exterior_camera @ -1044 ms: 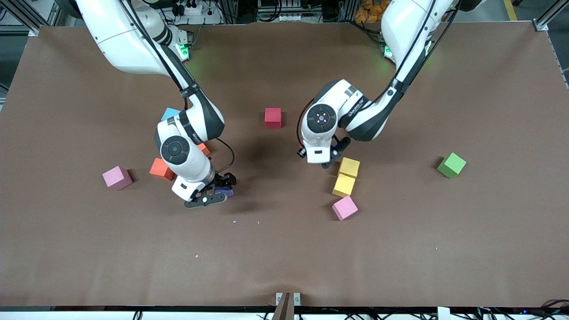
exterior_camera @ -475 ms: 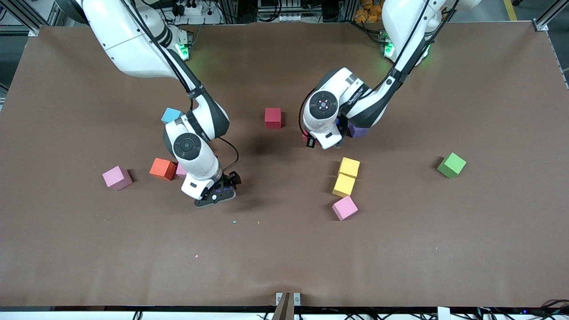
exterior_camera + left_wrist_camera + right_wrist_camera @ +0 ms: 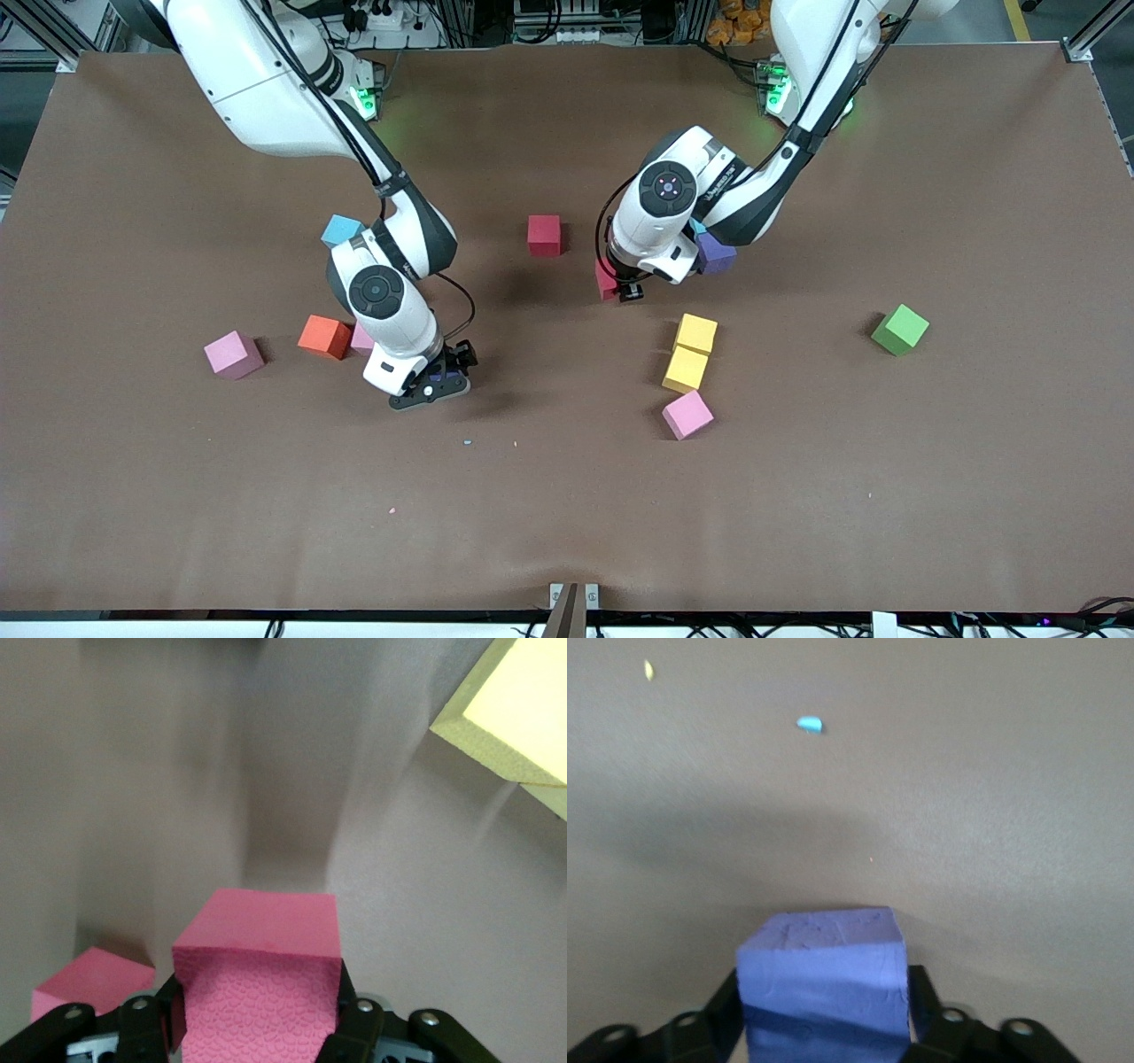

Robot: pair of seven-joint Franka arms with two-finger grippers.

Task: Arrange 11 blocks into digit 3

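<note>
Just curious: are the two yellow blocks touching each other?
Touching. Front view shows one yellow block pressed against the other yellow block, no table between.

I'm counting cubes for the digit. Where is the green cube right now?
In the front view the green cube sits alone toward the left arm's end of the table, level with the upper yellow cube, well apart from it.

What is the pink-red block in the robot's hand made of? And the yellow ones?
The red block looks like soft matte foam: its face shows a pebbly, bubbly texture and no shine. The two yellow blocks look like the same dull foam, with a grainy cut edge in the left wrist view. I can't be certain from looks alone.
</note>
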